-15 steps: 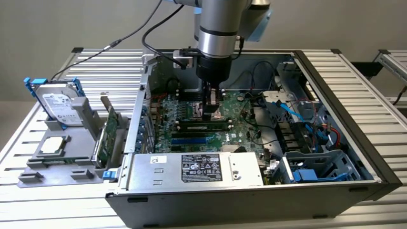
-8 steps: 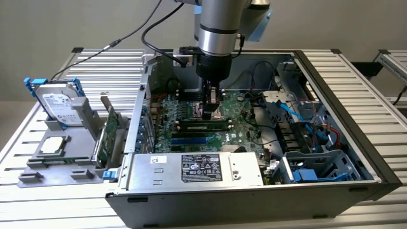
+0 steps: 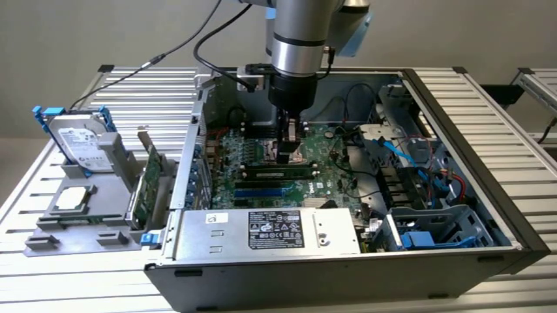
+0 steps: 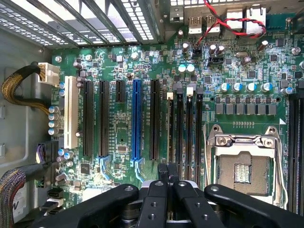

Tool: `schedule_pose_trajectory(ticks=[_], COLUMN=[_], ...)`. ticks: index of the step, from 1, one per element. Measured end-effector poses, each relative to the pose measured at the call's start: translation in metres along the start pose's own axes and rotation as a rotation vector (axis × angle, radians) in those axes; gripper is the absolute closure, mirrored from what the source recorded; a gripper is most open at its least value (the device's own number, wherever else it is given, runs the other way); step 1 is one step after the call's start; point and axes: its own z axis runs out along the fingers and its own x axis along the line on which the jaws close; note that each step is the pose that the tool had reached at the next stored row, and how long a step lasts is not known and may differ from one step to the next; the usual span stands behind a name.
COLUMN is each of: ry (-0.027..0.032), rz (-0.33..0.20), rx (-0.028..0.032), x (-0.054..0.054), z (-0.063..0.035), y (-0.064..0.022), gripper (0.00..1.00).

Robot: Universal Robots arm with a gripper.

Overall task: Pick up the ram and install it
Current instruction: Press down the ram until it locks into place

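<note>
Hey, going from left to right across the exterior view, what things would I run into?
Silver hard drive with blue rails → green expansion card standing in the grey holder → gripper over the motherboard → blue cable → blue drive cage.

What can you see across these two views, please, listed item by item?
computer case: one, black and grey, open, on the table
table: one, silver, slatted, under everything
motherboard: one, green, inside the case
ram: one, green with dark chips, at the memory slots just under the gripper
CPU socket: one, silver frame, empty, beside the memory slots
power supply: one, silver, labelled, at the case's near edge
grey holder: one, on the exterior view's left of the case
hard drive: one, silver with blue rails, upright in the holder
expansion card: one, green, upright in the holder
processor: one, silver, flat on the holder
gripper: one, black, low over the motherboard
</note>
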Motion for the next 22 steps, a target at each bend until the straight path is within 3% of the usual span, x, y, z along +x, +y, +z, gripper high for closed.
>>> schedule_pose_trajectory(ticks=[4,22], ry=[-0.0003,-0.0184], rz=[0.005,0.237], rx=[-0.0009,-0.0406], x=[0.0,0.0002], z=[0.0,-0.001], y=[0.0,0.0001], gripper=[0.89,0.89])
